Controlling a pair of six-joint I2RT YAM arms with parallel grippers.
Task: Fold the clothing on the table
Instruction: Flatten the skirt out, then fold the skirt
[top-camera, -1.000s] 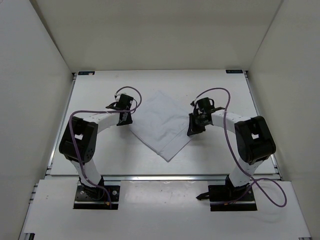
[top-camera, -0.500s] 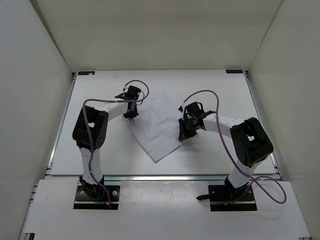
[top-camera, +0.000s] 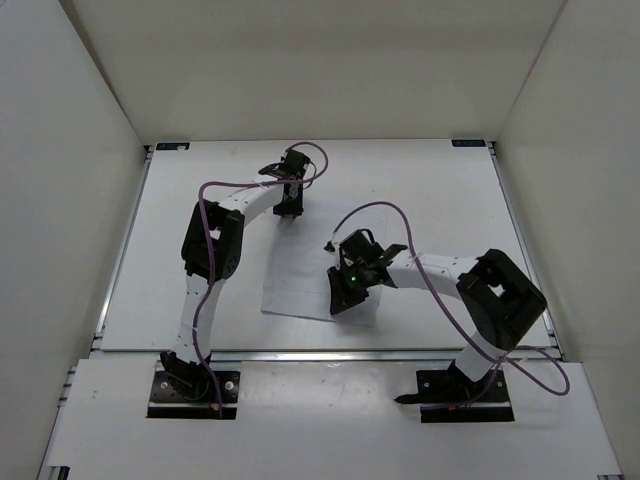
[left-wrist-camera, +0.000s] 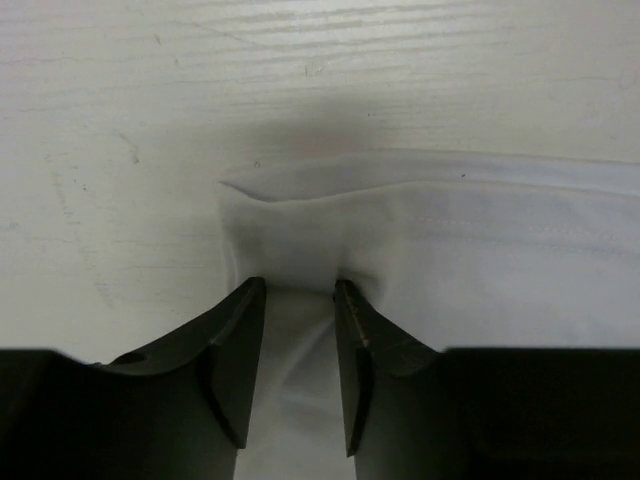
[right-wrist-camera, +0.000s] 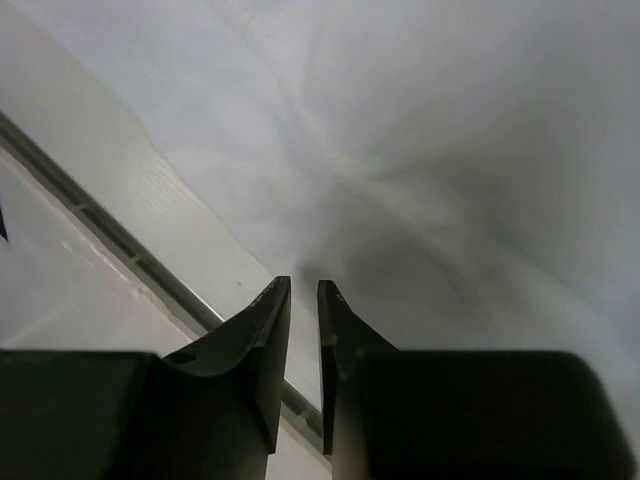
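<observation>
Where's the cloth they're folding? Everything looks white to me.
On the white table, look between the left gripper and right gripper. The clothing lies there; its soft creases and faintly shadowed edge set it apart from the bare table.

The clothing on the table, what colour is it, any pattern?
The clothing is plain white, no pattern; clearest in the left wrist view.

White table (top-camera: 450, 190) carries the clothing (top-camera: 300, 285), apparently folded flat.

The cloth (left-wrist-camera: 470, 225) is looking thin, soft and matt; the table (left-wrist-camera: 200, 90) is showing scuffed, faintly grained matt white.
</observation>
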